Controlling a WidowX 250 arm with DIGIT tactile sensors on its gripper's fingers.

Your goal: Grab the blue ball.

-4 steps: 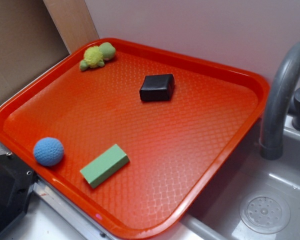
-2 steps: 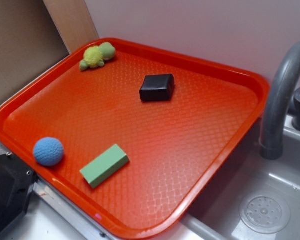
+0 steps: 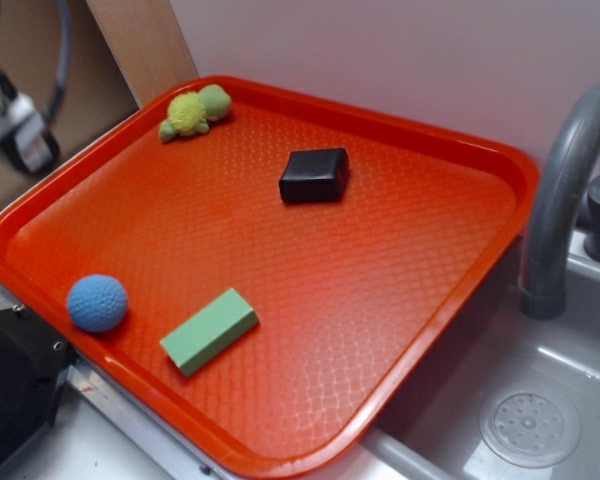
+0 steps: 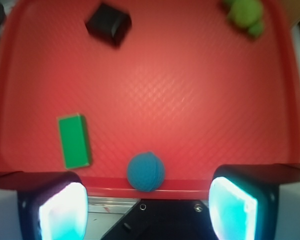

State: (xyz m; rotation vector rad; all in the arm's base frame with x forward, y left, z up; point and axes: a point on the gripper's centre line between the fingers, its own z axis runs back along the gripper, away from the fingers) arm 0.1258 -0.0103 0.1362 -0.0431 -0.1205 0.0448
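From the wrist view I see the gripper [image 4: 147,205] spread wide, its two pads at the bottom corners, holding nothing. The ball [image 4: 146,171] lies between them and slightly ahead, not touching either pad. It rests on the tray [image 4: 200,100] against the near rim. The green block [image 4: 74,140] sits just beside it. The black block [image 4: 108,23] and plush toy [image 4: 246,16] lie well apart at the far side.

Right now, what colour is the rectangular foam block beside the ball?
Green rectangular foam block, clearest in the exterior view.
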